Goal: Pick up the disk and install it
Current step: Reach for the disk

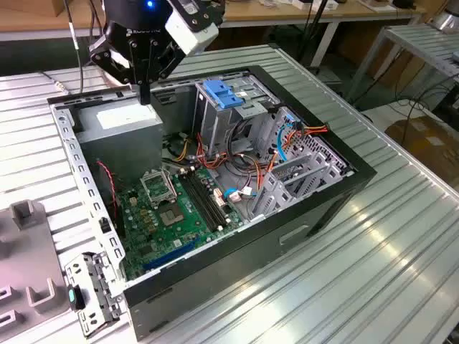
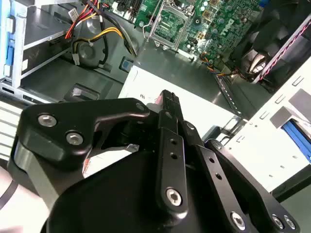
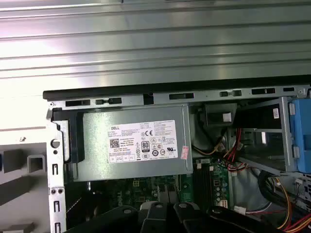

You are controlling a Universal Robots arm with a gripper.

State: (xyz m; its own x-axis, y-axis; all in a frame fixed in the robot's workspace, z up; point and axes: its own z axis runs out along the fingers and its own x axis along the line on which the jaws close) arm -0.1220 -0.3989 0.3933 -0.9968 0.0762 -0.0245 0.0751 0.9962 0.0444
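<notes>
the black two-finger gripper (image 1: 145, 94) hangs clenched on nothing, just above the grey metal power supply box (image 1: 118, 135) inside the open black computer case (image 1: 301, 229). the flat blue-framed disk (image 2: 295, 137) seems to lie outside the case wall, ungrasped. risk: a low swing toward it could clip the case's perforated rim, and a clenched gripper would only shove the disk.

Colours in and around the open black metal computer case (image 1: 301, 240).
Inside it: a green circuit board (image 1: 172, 215), a plain grey power-supply box (image 1: 122, 136) with a white printed label (image 3: 142, 141), a bright blue plastic latch (image 1: 224, 93), and red, orange and yellow wires (image 2: 99, 33). Beneath it is a ribbed silver table (image 1: 387, 272); above it, a black gripper (image 1: 145, 99).
</notes>
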